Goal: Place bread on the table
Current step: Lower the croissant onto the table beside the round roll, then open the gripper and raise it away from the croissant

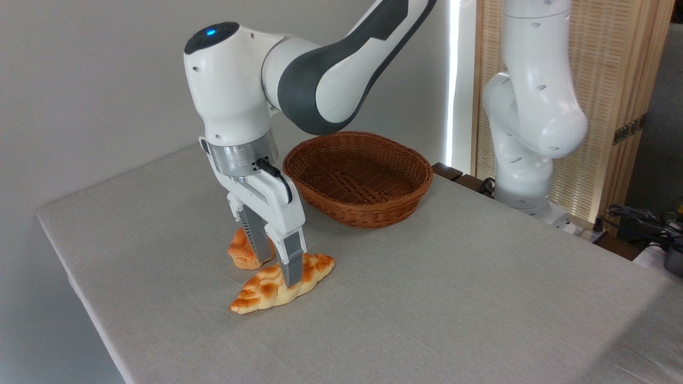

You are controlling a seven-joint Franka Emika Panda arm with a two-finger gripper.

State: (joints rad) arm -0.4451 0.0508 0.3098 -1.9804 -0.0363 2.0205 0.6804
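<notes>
Broadly, we start from the large rectangular table [427,298] under its plain light grey-white cloth, which gives us wide bare room in front of and to the right of the brown oval wicker basket [358,181], while its left and near edges drop off not far from where we work. That basket stands empty toward the back of the table. Left of and in front of the basket lies the long braided golden-yellow bread [267,290], flat on the cloth with its tapered ends pointing left-front and right-back. Just behind it, also left of the basket, sits a small round orange bun [241,255], partly hidden by the fingers.

We see the white two-finger gripper [273,261] standing over the loaf's middle, one finger on each side; the near finger looks to touch the crust, but the pair has let go, though whether it is still opening we cannot tell.

We judge the loaf light, probably a firm replica with a bumpy, fairly grippy surface, best held across its thick middle. Lifting straight up should clear the bun.
</notes>
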